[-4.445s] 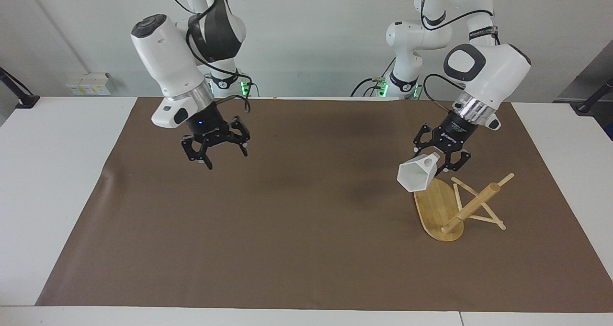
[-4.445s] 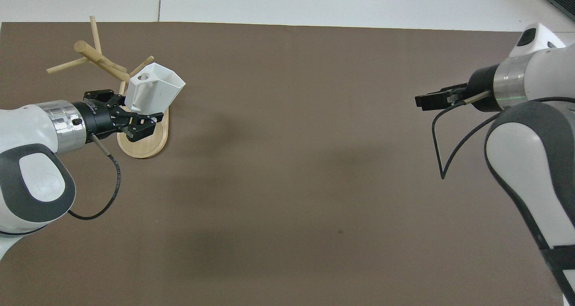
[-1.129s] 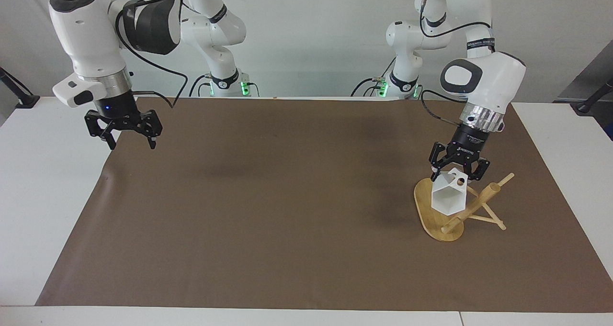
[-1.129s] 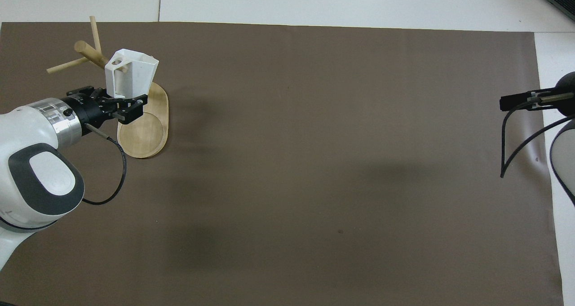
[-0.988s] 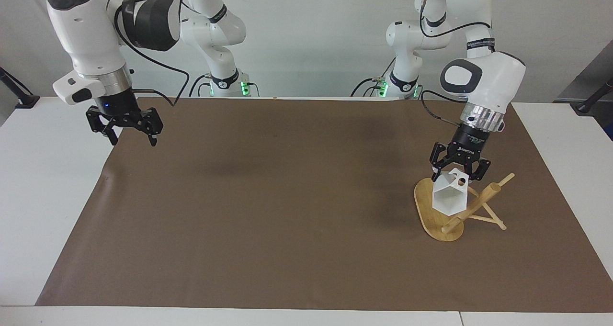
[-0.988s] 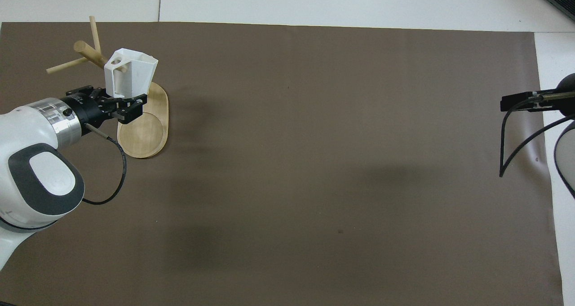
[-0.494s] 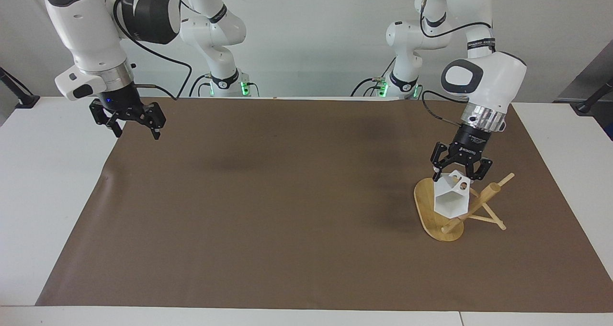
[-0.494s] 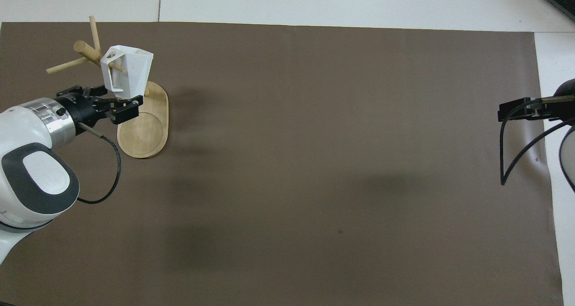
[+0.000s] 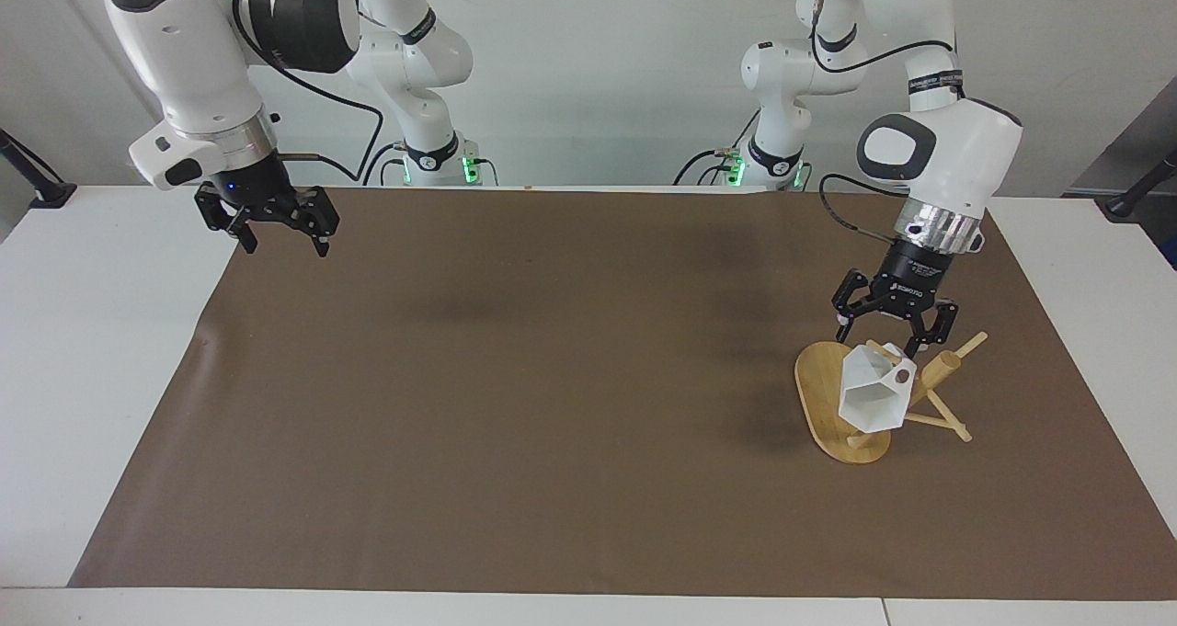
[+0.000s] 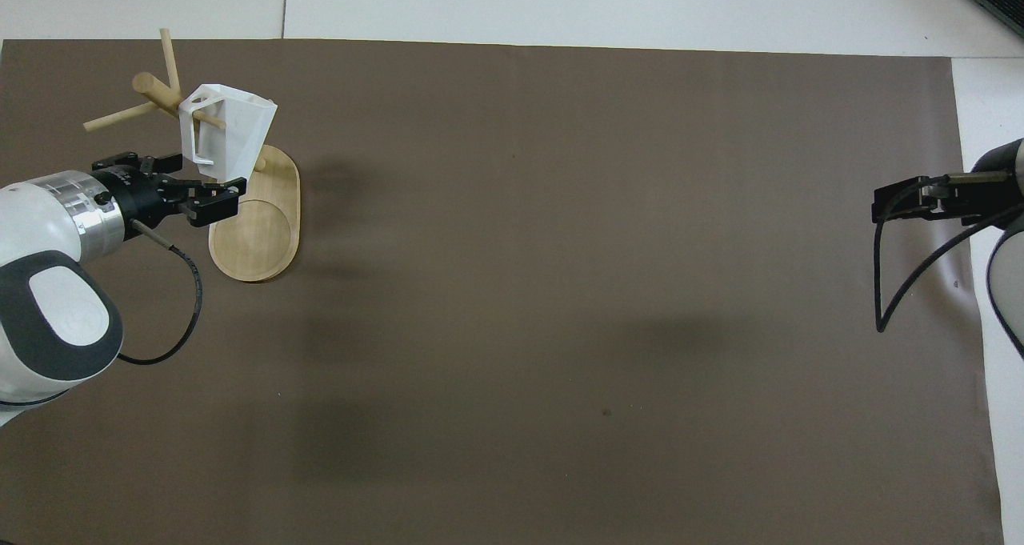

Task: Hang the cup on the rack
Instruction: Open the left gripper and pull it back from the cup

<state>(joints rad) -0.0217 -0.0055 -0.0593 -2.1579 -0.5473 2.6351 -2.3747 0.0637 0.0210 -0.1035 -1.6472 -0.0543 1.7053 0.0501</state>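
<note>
1. The cup hangs on a peg of the rack, tilted, at the left arm's end of the desk, about 3 o'clock in the facing view.
2. The left gripper hovers just over the cup's handle, jaws open, apart from it.
3. The right gripper waits over the mat's edge, about 10 o'clock, jaws open and holding nothing.

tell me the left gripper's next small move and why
Probably draw the left gripper back from the cup, toward its own base. Its jaws stand open just above the cup, which hangs by its handle on a peg of the rack, so nothing is left to hold. The right gripper waits.
</note>
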